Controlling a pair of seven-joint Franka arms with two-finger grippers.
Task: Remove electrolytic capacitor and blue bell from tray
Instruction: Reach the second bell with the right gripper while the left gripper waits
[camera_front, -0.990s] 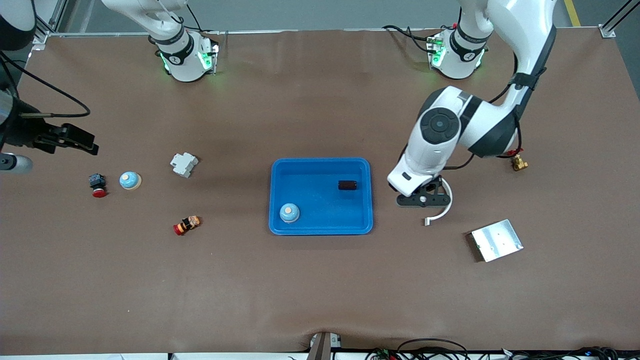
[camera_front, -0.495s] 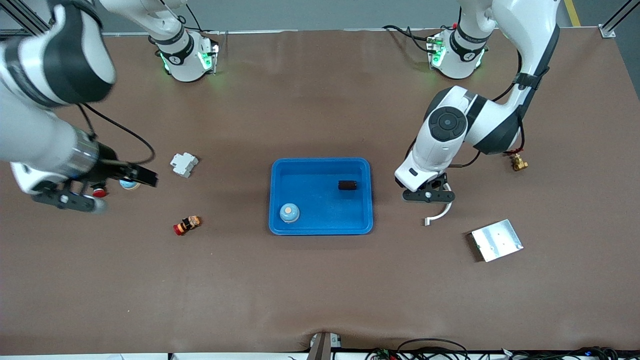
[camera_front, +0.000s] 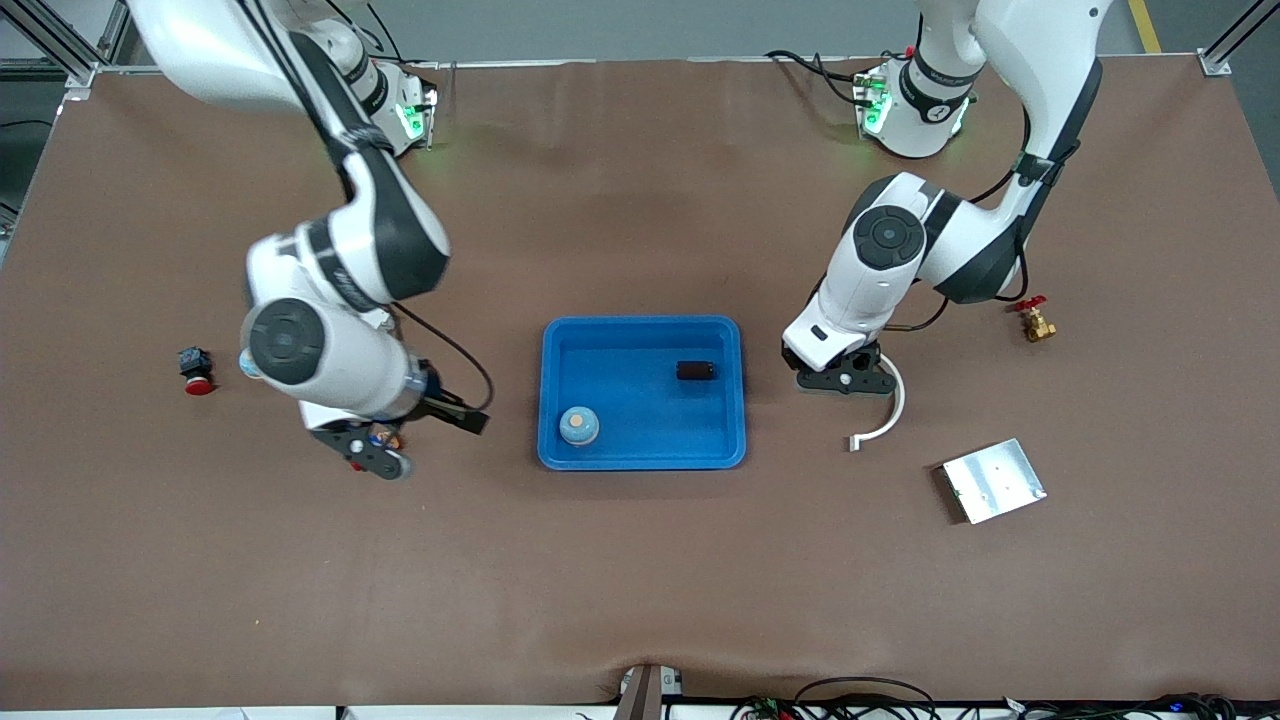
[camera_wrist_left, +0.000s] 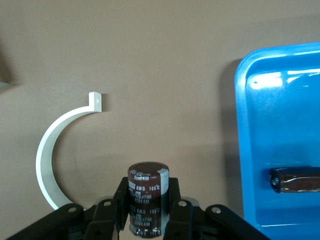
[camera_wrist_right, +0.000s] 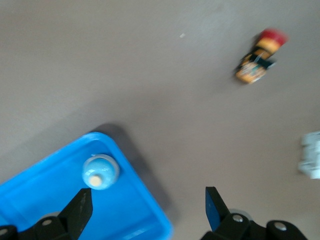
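Swinging in from the table's edge, the right gripper (camera_front: 400, 440) now hangs jaws wide beside the tray (camera_front: 642, 459), at its nine o'clock. Left gripper (camera_wrist_left: 146, 220) clamps an electrolytic capacitor (camera_wrist_left: 146, 197) outside it. Blue bell (camera_front: 579, 426) and another dark cylinder (camera_front: 694, 371) remain inside.

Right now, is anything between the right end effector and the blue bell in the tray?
Nothing visible blocks it. The right end effector is open over the table beside the tray, and the blue bell stands uncovered in the tray corner nearest it. Only the tray's raised rim lies between them.
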